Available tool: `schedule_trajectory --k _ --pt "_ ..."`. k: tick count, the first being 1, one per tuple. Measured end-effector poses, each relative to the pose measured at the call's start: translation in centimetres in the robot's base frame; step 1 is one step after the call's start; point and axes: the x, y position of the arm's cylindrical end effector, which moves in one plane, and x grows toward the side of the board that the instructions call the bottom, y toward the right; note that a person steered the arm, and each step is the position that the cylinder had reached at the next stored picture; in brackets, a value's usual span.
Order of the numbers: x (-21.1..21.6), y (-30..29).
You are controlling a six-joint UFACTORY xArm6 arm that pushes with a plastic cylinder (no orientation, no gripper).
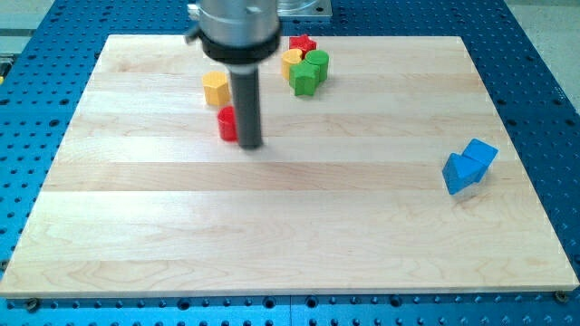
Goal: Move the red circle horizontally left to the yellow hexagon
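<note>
One arm works over the wooden surface (pixel 290 226), and it carries no claw to be released or clenched — only a straight dark rod. The rod comes down from the surface's top edge, left of centre, and the robot's so-called my tip (pixel 250 145) rests on the wood. The red circle (pixel 227 124) stands just at the tip's left, touching the rod or very nearly so; the rod covers its right side. The yellow hexagon (pixel 215 89) sits near it, a little toward the top edge and slightly further left, apart from the red circle.

Close to the top edge, right of the rod, four blocks huddle together — a red block (pixel 303 43) of unclear shape, a yellow block (pixel 291 62) partly hidden, a green cylinder (pixel 317 62) and a green block (pixel 304 79).

Near the right edge, about mid-height, two blue blocks (pixel 469 166) lie touching each other.
</note>
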Motion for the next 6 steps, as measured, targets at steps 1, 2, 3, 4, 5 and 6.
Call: schedule_trajectory --k 1,2,3,4,5,6 --pt "-1.2 -1.4" --pt "2.7 -1.5" --pt "0.1 -1.9" --pt "-3.6 -1.4" --pt "0.2 -6.5" --pt "-0.8 -12.8"
